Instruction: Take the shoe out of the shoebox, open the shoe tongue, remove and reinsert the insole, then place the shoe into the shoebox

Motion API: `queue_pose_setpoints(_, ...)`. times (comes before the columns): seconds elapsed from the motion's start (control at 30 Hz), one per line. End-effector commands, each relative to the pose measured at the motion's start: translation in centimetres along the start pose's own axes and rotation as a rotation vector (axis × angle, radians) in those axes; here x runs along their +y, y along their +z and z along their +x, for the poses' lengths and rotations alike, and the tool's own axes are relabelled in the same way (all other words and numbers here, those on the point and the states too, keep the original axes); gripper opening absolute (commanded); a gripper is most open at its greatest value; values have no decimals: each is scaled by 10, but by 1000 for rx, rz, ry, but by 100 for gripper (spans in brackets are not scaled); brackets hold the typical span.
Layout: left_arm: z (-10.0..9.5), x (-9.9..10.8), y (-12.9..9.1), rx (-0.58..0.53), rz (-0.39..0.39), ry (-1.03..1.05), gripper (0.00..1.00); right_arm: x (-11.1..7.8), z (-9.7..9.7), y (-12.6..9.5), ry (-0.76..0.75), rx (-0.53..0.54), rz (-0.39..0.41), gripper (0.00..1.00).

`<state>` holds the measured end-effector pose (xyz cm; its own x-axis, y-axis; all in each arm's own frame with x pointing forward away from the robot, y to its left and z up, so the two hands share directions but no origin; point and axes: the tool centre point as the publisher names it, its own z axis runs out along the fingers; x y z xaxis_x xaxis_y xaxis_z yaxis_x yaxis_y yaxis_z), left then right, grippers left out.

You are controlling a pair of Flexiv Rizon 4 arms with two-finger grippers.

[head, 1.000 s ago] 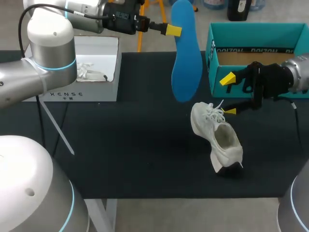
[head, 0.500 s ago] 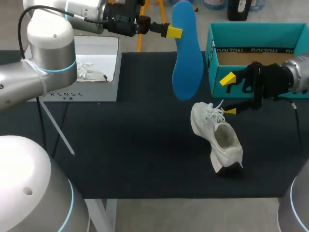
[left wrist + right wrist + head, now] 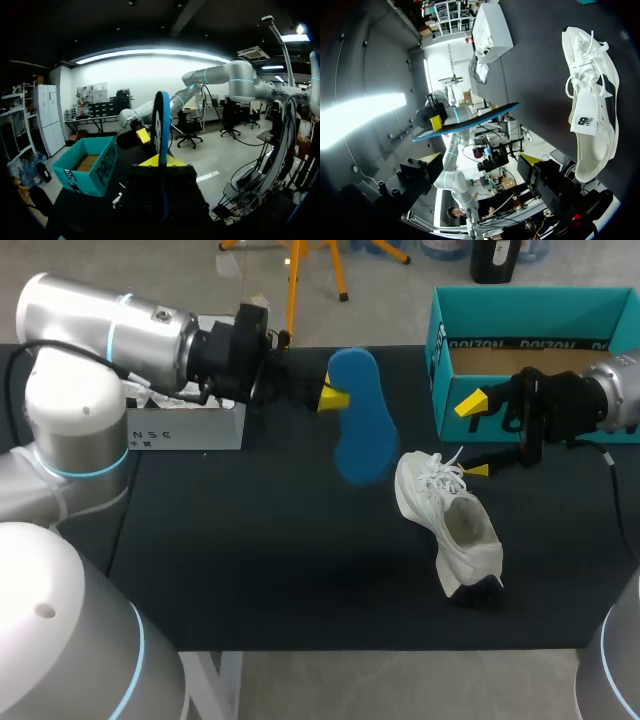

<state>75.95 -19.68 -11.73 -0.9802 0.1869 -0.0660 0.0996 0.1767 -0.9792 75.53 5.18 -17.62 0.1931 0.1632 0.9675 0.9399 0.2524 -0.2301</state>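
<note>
My left gripper [image 3: 333, 398] is shut on a blue insole [image 3: 360, 425], which hangs high in the air to the left of the shoe's toe. From the left wrist the insole [image 3: 161, 125] shows edge-on between the yellow tips. A white shoe [image 3: 450, 515] lies on the black table, its toe toward the teal shoebox [image 3: 440, 360]. Above the toe and laces, in front of the box, my right gripper [image 3: 474, 437] stands wide open and holds nothing. In the right wrist view the shoe [image 3: 592, 115] lies ahead of the fingers, and the insole [image 3: 470, 122] shows farther off.
A white box [image 3: 190, 428] holding a second white shoe stands at the back left, partly hidden behind my left arm. The shoebox [image 3: 90, 165] has its open top facing up. The black mat [image 3: 280, 570] covers the table down to the front edge.
My left arm has swung down and turned, bringing the insole a little lower, still high above the table. The right arm and the shoe have not moved.
</note>
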Motion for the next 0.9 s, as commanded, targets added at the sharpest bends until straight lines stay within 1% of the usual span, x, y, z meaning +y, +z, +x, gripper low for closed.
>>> queue_pose_setpoints(0.03, 12, 0, 21, -14, -124, 185, 0, 0, 0, 1, 1, -3, -1, 100)
queue_pose_setpoints(0.07, 13, 1, 25, -7, -136, 185, 0, 0, 0, 1, 1, -3, -1, 100)
queue_pose_setpoints(0.1, 15, 2, 29, -24, -181, 216, 0, 0, 0, 1, 1, -3, -1, 100)
queue_pose_setpoints(0.13, 17, 4, 31, -23, -195, 227, 0, 0, 0, 1, 1, -3, -1, 100)
queue_pose_setpoints(0.2, 15, 6, 32, -34, -226, 240, 0, 0, 0, 1, 1, -3, -1, 100)
queue_pose_setpoints(0.4, 17, 11, 41, -39, -281, 315, 0, 0, 0, 1, 1, -3, -1, 100)
queue_pose_setpoints(0.5, 14, 12, 51, -37, -290, 358, 0, 0, 0, 1, 1, -3, -1, 100)
queue_pose_setpoints(0.67, 10, 11, 68, -24, -255, 400, 0, 0, 0, 1, 1, -3, -1, 100)
queue_pose_setpoints(0.9, 10, 3, 99, -28, -245, 492, 0, 0, 0, 1, 1, -3, -1, 100)
